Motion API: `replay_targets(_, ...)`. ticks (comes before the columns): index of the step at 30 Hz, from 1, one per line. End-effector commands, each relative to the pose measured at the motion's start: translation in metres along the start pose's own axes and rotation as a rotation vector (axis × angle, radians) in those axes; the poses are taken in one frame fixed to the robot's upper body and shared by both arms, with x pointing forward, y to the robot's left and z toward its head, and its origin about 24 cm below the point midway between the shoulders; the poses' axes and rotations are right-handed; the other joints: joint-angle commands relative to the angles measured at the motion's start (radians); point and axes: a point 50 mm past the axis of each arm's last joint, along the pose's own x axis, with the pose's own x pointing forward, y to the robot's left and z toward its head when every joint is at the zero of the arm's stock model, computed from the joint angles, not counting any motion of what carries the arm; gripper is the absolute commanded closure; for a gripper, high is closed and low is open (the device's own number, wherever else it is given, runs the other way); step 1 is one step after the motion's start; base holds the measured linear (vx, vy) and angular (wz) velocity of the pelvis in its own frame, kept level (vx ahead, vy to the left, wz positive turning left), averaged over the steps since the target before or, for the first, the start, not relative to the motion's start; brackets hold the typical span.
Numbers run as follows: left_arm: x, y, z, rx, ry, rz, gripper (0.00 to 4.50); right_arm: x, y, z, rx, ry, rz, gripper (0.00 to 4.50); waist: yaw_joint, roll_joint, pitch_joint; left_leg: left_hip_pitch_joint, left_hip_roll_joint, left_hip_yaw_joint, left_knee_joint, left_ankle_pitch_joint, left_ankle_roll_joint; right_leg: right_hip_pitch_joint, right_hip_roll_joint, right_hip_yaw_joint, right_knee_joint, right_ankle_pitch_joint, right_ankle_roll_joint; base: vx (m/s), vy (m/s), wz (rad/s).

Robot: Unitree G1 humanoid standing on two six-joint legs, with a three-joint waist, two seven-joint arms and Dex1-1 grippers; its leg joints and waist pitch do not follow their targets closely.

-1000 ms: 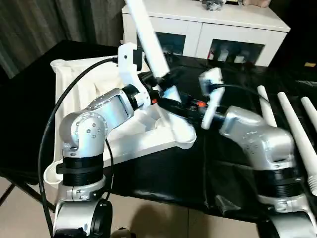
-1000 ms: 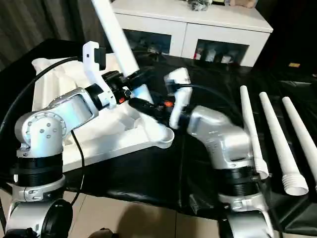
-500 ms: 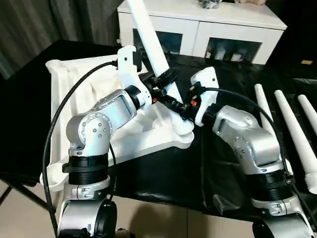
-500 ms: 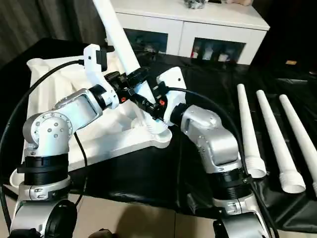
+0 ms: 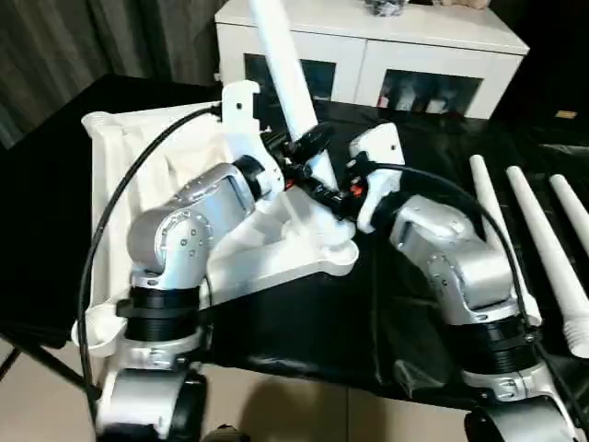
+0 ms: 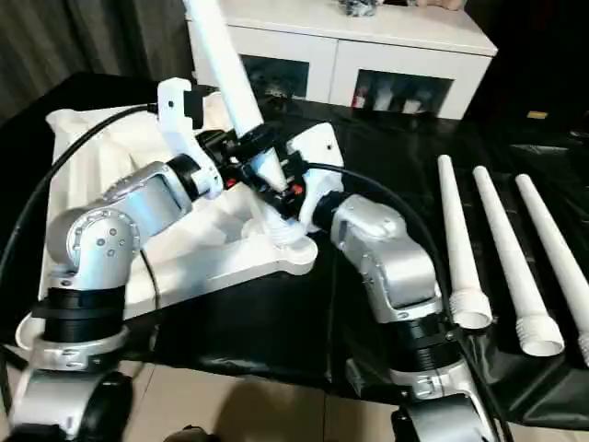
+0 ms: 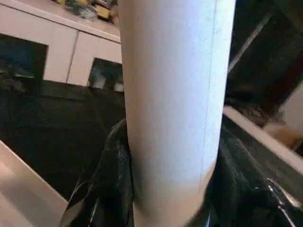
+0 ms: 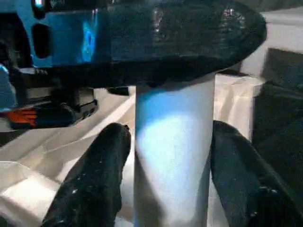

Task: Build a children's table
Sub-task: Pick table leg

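The white table top point(image 5: 138, 147) is lying upside down, ribbed side up, on the black-covered table point(image 5: 55, 230), w/ one corner hanging over the near edge. One white leg point(image 5: 287, 87) is standing tilted in the top's near corner socket point(image 5: 336, 253), its upper end leaning away toward the white cabinet point(image 5: 368, 46).

The left gripper point(image 5: 308, 147) is clamping that leg partway up; in the left wrist view its black fingers point(image 7: 106, 184) are pressing both sides of the shaft. The right gripper point(image 5: 329, 195) is sitting lower on the same leg, just above the socket. In the right wrist view its fingers point(image 8: 90, 184) are flanking the leg w/ slim gaps showing, so can't tell if it's gripping or just loose around it.

Three more legs point(image 6: 456, 239) are lying side by side on the black cover, off to the robot's right, well apart from the top. Cabinet's glass doors are showing small items inside, too dim to name.
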Motion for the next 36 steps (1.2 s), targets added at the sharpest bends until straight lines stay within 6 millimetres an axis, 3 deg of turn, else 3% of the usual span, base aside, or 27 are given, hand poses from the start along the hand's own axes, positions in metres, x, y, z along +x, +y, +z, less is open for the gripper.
replay_targets(1, -0.002, -0.005, 0.005, 0.043, -0.023, -0.037, 2.61, -0.002, 0.005, 0.005, 0.022, -0.006, 0.059, 1.37, -0.001, 0.005, -0.079, 0.032, 0.045, -0.017, -0.079, -0.093, -0.022, 0.047, -0.048, 0.025, -0.054, 0.032, -0.211, 0.000, 0.000, 0.00)
replay_targets(6, -0.012, -0.009, 0.005, 0.090, 0.016, -0.173, 2.61, -0.014, -0.002, 0.005, 0.078, 0.076, 0.145, 1.10, 0.003, 0.001, -0.080, 0.034, 0.047, -0.016, -0.079, -0.078, -0.022, 0.048, -0.050, 0.024, -0.051, 0.040, -0.222, 0.000, 0.000, 0.00)
replay_targets(10, -0.027, -0.022, 0.014, 0.045, 0.000, -0.409, 2.62, -0.025, -0.015, 0.011, 0.142, 0.131, 0.184, 0.73, 0.002, 0.001, -0.078, 0.034, 0.043, -0.013, -0.076, -0.079, -0.029, 0.047, -0.049, 0.024, -0.049, 0.028, -0.241, 0.000, 0.000, 0.00)
replay_targets(18, -0.041, -0.034, 0.020, 0.021, 0.020, -0.616, 2.62, -0.033, -0.014, 0.023, 0.215, 0.153, 0.329, 0.70, 0.003, -0.002, -0.079, 0.035, 0.045, -0.012, -0.076, -0.080, -0.019, 0.046, -0.049, 0.024, -0.048, 0.011, -0.250, 0.000, 0.000, 0.00)
replay_targets(19, -0.042, -0.034, 0.020, 0.023, 0.029, -0.629, 2.62, -0.034, -0.012, 0.023, 0.222, 0.163, 0.355, 0.96, 0.003, -0.003, -0.079, 0.035, 0.045, -0.011, -0.075, -0.079, -0.018, 0.046, -0.048, 0.024, -0.049, 0.011, -0.250, 0.000, 0.000, 0.00)
replay_targets(24, -0.043, -0.034, 0.020, 0.024, 0.041, -0.649, 2.62, -0.036, -0.008, 0.022, 0.247, 0.191, 0.411, 1.16, 0.006, -0.004, -0.079, 0.035, 0.045, -0.011, -0.076, -0.085, -0.027, 0.046, -0.051, 0.024, -0.049, -0.002, -0.247, 0.000, 0.000, 0.00)
replay_targets(25, -0.043, -0.033, 0.020, 0.023, 0.044, -0.651, 2.62, -0.037, -0.006, 0.021, 0.248, 0.199, 0.424, 1.42, 0.007, -0.004, -0.079, 0.035, 0.045, -0.011, -0.076, -0.085, -0.030, 0.047, -0.051, 0.024, -0.049, -0.007, -0.245, 0.000, 0.000, 0.00)
replay_targets(36, -0.041, -0.030, 0.020, 0.015, 0.042, -0.645, 2.62, -0.036, 0.001, 0.018, 0.261, 0.212, 0.454, 2.22, 0.008, -0.005, -0.080, 0.034, 0.043, -0.011, -0.075, -0.084, -0.036, 0.046, -0.051, 0.024, -0.050, -0.018, -0.236, 0.000, 0.000, 0.00)
